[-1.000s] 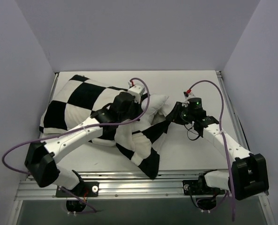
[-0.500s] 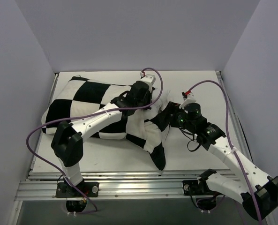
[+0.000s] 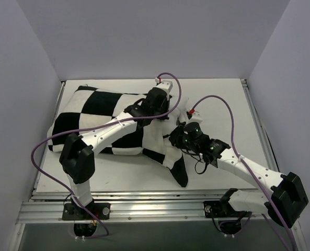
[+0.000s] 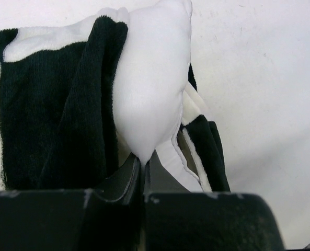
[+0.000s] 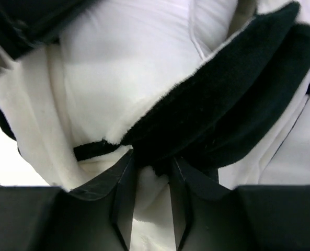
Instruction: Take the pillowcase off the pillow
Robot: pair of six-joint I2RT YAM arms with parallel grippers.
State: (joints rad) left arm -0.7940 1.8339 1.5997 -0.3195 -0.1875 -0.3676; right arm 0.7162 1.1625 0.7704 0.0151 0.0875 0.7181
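Down at the left wrist cam, the left claw [image 4: 143, 162] is pinched shut on a corner of the pillow [image 4: 155, 78]. That plump white corner pokes out of the pillowcase [image 4: 50, 104], and the checkered fabric is bunched up just left of it. Bare worktop [image 4: 259, 78] fills the right side.

Over on the right wrist cam, the right claw [image 5: 150, 159] is closing on white fabric just short of a thick black fold of the pillowcase edge. The fabric sits right between its fingers, with white stuffing or lining bulging above. I can't tell if any pillow is caught in the pinch too.

From the top cam, the case lies with its long axis roughly left to right. Most of the bulk is on the left half of the worktop, and the open mouth is near the middle, where both claws meet. The left arm reaches over the case to the mouth's far side. The right claw is just beside it on the near side, so neither arm is really nearer.

My read is that it all comes down to that axis. Most of the pillow looks to be inside the case, left of both claws, so the two grips need to separate along the length, not sideways.
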